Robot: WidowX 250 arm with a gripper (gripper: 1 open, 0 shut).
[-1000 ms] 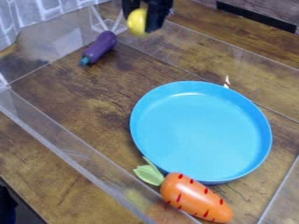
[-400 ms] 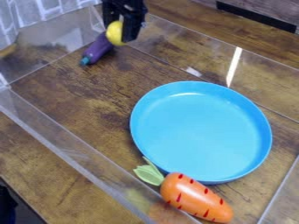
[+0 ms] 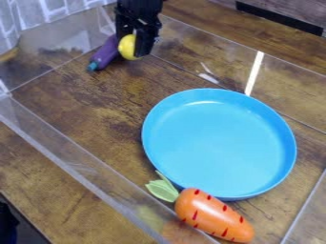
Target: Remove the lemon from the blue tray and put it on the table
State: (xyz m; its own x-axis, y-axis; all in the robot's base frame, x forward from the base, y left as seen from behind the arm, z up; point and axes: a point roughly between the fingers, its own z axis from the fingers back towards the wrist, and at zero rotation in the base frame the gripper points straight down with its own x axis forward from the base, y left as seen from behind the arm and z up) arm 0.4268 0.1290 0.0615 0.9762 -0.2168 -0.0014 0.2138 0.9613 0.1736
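You have a dark brown plank table point(image 3: 76, 114) spreading out under and on every side of the jaws of the gripper point(image 3: 135, 44), its wood grain running in long boards. Clear plastic walls point(image 3: 71, 172) fence it in. One runs along the near edge, well in front of the jaws. Another, to their left, is hazy with pale glare point(image 3: 51, 43). To the right of the jaws a thin bright streak of reflected light point(image 3: 254, 72) stands on the plastic. Behind them and to the left is a pale grid pattern point(image 3: 38, 11), too blurred to identify.
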